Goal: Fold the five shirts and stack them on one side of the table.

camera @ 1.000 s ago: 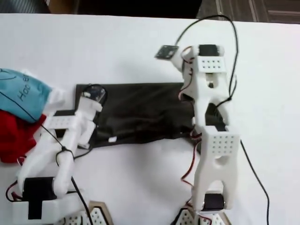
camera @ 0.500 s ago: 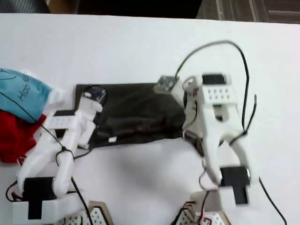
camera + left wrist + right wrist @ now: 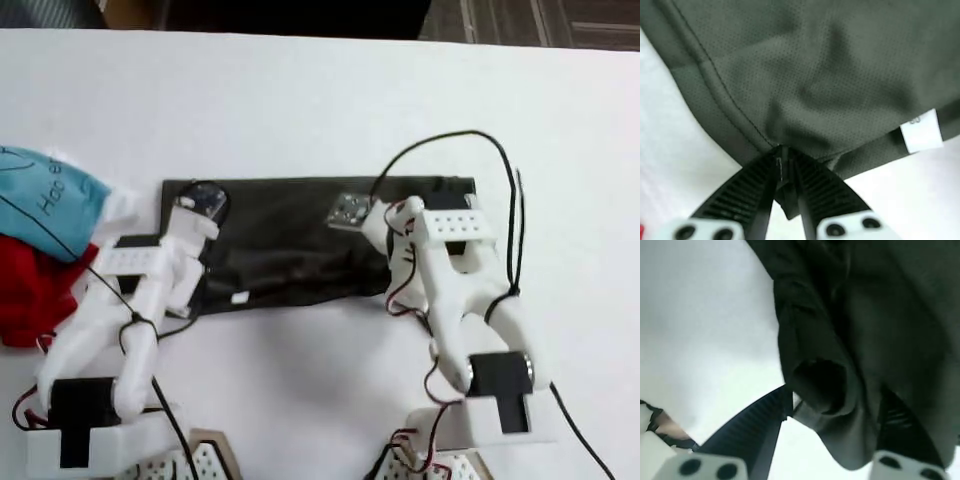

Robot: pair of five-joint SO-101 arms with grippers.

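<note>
A black shirt (image 3: 290, 230) lies spread across the middle of the white table (image 3: 300, 100). My left gripper (image 3: 192, 295) is at the shirt's near left corner. In the left wrist view this gripper (image 3: 782, 162) is shut on the hem of the shirt (image 3: 815, 75), beside a white label (image 3: 922, 132). My right gripper (image 3: 395, 265) is over the shirt's near edge, right of centre. In the right wrist view its jaws (image 3: 835, 405) stand apart, with a rolled fold of the shirt (image 3: 880, 315) between them and cloth draped over one finger (image 3: 900, 420).
A teal shirt (image 3: 45, 195) and a red shirt (image 3: 30, 290) lie bunched at the table's left edge. Both arm bases stand at the front edge. A black cable (image 3: 450, 140) loops over the right arm. The far and right parts of the table are bare.
The right arm drew back from beyond the shirt's far edge toward the front, bringing its gripper down onto the shirt. The left arm and its hold stayed the same.
</note>
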